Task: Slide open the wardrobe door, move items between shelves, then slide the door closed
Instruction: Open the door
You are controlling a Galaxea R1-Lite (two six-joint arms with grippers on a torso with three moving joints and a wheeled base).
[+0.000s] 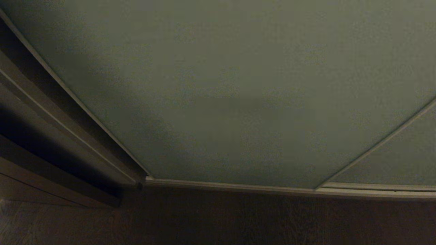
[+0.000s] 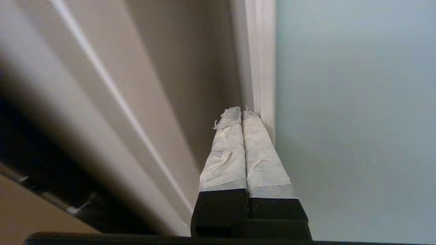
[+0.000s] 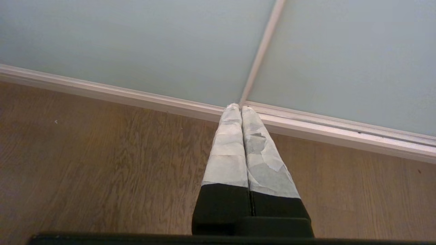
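Filled most of the head view: the tall pale grey-green matte sliding wardrobe door, edged by a slim silvery frame and standing on the light floor rail. Seen just right of that door: a second grey-green panel, meeting it at a thin pale vertical strip. Left of the door's edge: a narrow dark gap, then a beige wardrobe side post. Below the rail: brown wood-grain floor. Neither arm visible from the head. Found in the left wrist view: the left claw, tape-wrapped fingers pressed fully together with nothing between them, tips right at the door's silvery edge frame, in the corner between that frame and the beige post; contact with the frame impossible to confirm. Found in the right wrist view: the right claw, likewise squeezed tight and empty, hanging over the floor in front of the door, tips aimed toward the rail where the two panels meet. Door apparently covering the wardrobe opening; shelves and soft toys hidden behind it.
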